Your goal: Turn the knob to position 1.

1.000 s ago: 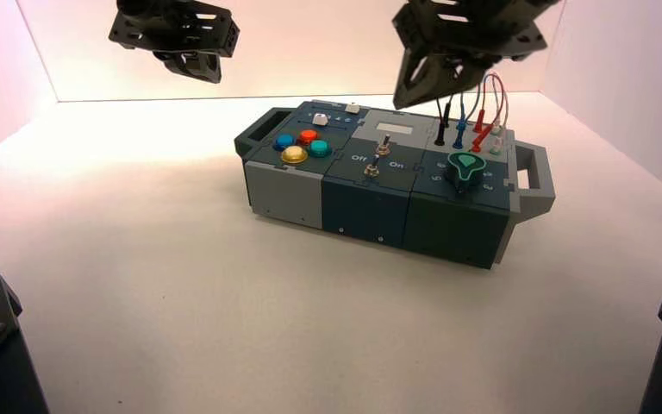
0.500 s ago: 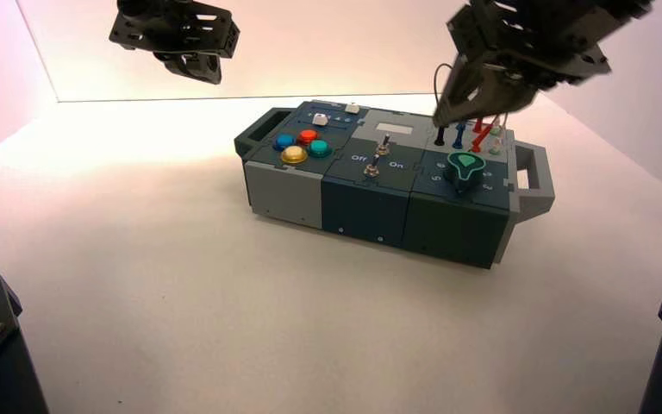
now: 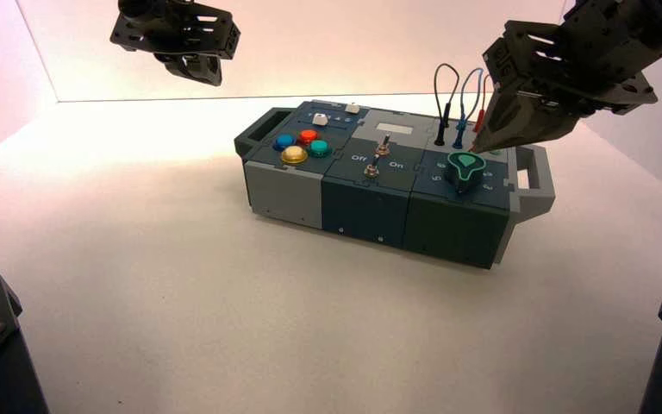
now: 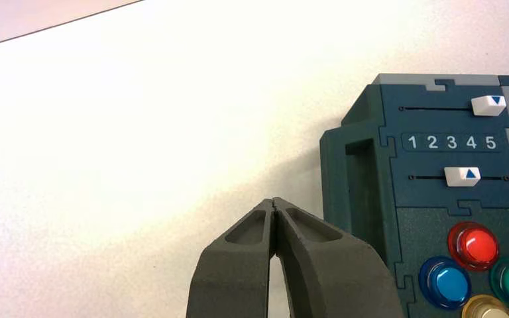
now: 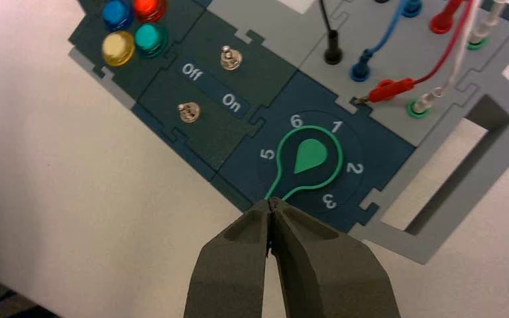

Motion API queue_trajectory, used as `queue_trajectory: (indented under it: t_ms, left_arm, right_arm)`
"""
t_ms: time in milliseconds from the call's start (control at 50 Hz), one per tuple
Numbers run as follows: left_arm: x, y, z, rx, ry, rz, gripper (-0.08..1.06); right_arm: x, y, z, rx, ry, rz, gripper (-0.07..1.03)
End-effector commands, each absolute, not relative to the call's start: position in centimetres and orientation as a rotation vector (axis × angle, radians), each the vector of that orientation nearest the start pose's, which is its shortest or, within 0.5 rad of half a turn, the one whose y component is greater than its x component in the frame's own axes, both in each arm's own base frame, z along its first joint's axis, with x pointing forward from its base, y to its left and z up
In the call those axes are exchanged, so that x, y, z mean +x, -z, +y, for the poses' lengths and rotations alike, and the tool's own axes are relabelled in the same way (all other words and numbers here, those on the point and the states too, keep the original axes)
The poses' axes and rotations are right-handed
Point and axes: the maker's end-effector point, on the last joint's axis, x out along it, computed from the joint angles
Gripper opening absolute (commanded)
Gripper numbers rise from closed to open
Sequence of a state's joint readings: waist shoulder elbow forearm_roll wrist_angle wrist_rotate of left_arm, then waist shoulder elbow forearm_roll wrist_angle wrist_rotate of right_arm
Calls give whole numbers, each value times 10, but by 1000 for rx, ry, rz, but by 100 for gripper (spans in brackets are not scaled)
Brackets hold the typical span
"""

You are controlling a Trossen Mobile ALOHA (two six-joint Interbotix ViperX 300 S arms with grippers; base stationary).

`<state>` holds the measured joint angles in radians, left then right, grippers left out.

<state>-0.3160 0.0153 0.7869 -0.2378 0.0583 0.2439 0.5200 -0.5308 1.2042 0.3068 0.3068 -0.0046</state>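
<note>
Jaws of R arm [image 5: 272, 202] shut, above box [image 3: 379, 181] nr the knob [image 5: 310, 159]; they hide its tip & the no. betw. 3 and 5. L jaws [image 4: 273, 202] also shut, off box's L end; yellow button [image 4: 487, 309] cut off in L wrist view.

Bright whitish glare across the tabletop's far left [image 3: 138, 138].

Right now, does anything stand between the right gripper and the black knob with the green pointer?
Nothing visible stands between the right gripper and the round black knob with the green teardrop pointer.
</note>
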Motion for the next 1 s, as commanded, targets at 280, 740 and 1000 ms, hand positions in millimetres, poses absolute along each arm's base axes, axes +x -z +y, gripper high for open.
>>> queue_trajectory:
  t_ms: [280,740,1000]
  left_arm:
    - [377,-90,-126,134,315,810,-3]
    - [377,-89,-127,133,316,812,-3]
    - [377,-89,-126,134,315,812,-3]
  right_arm:
    - [204,-84,126,69,-384,1018,-2]
    - [208,-62,128,40,-363,1116,-2]
    - [216,-61,134,34,-364,1126,-2]
